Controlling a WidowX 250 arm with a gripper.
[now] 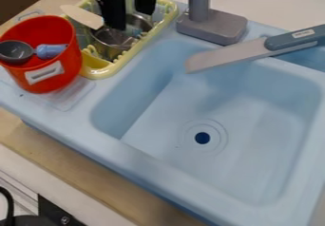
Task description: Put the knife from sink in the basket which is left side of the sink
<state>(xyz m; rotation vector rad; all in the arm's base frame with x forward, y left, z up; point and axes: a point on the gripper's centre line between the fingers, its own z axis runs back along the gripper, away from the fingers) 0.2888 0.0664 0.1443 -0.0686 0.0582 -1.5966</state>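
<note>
My gripper (131,20) is open above the yellow basket (101,72), at the sink's (158,159) far-left corner. The knife (232,55) lies along the sink's far side, blade over the main basin. Step, as I judge: approach for grasping. Next: traverse right, align across the knife, lower, close.

From here there's loads of room over the sink (247,120), but the tap (198,4) stands between knife (222,57) and basket (167,17), and the cup (71,67) crowds the basket.
</note>
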